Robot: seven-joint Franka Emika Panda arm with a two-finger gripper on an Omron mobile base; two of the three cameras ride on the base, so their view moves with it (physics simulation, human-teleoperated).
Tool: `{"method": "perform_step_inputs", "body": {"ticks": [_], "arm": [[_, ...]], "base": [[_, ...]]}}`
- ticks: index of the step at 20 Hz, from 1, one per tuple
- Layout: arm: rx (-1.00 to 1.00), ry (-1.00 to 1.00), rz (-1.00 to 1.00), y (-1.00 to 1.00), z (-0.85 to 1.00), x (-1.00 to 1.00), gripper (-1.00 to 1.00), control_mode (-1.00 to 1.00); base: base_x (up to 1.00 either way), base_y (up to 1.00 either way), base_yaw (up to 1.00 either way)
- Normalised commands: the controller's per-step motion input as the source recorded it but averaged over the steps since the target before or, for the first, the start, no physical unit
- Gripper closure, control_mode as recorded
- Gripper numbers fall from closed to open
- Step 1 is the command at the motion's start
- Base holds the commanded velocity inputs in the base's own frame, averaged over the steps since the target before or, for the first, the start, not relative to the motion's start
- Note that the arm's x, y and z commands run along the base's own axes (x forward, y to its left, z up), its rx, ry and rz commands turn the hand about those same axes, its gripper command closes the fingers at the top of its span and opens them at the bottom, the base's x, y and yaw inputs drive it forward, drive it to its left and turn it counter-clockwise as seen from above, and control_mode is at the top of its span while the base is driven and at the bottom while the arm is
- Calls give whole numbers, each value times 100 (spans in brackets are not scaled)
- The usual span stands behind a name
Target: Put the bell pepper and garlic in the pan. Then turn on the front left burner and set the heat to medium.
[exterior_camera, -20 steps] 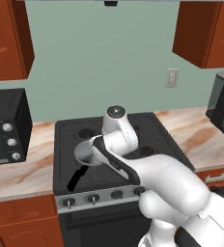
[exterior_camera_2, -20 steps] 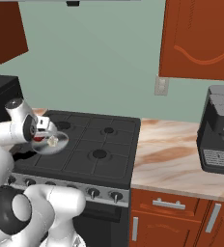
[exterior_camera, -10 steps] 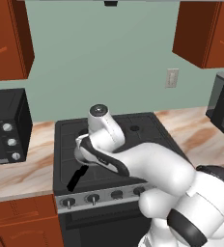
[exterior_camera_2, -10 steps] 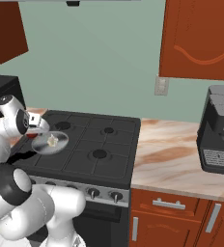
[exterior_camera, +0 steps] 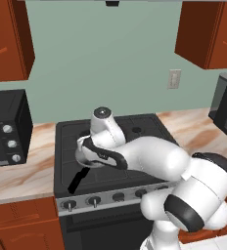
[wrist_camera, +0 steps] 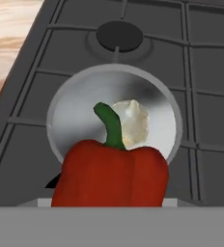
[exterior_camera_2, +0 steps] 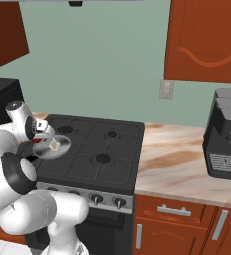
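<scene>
- We see the black stove [exterior_camera_2: 95,154] set into the marble surface [exterior_camera_2: 177,164], with a row of knobs [exterior_camera: 93,200] along its near front edge.
- On the surface to the left of the stove sits a dark toaster oven [exterior_camera: 5,129]; to the right sits a dark coffee machine [exterior_camera_2: 227,134].
- Red-brown wall cabinets [exterior_camera_2: 207,42] hang above, and a pale wall socket [exterior_camera: 174,79] shows on the green wall behind the surface.
- Our white arm [exterior_camera: 149,161] reaches from the near right across to the stove's left side.
- The pan [wrist_camera: 80,111] rests on the left side of the stove, just nearer than a far burner [wrist_camera: 119,34]; its black handle [exterior_camera: 78,179] points toward the near edge of the stove.
- The bell pepper [wrist_camera: 111,173] hangs above the near rim of the pan, in front of the hand camera, its green stem upward.
- Our pincer [exterior_camera_2: 42,130] is over the pan; its fingertips are hidden behind the pepper in the hand view, and with the pepper held up in the air right there, we take it to be pinching the pepper.
- The garlic [wrist_camera: 131,123] lies inside the pan near its middle, partly behind the pepper's stem in the hand view; from the right base view it shows as a pale speck in the pan.
</scene>
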Motion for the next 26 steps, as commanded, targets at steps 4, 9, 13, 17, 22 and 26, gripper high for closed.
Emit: {"method": "perform_step_inputs", "body": {"ticks": [4,9,13,17,22,26], "arm": [[0,13,0,25,-9,41,100,-100],[0,18,2,26,-2,18,100,-100],[-2,16,2,3,0,6,100,-100],[-3,7,0,0,-9,14,100,-100],[0,0,0,0,-13,5,100,-100],[0,0,0,1,-31,0,100,-100]], "base": [[0,0,0],[0,0,0],[0,0,0],[0,0,0],[0,0,0],[0,0,0]]}}
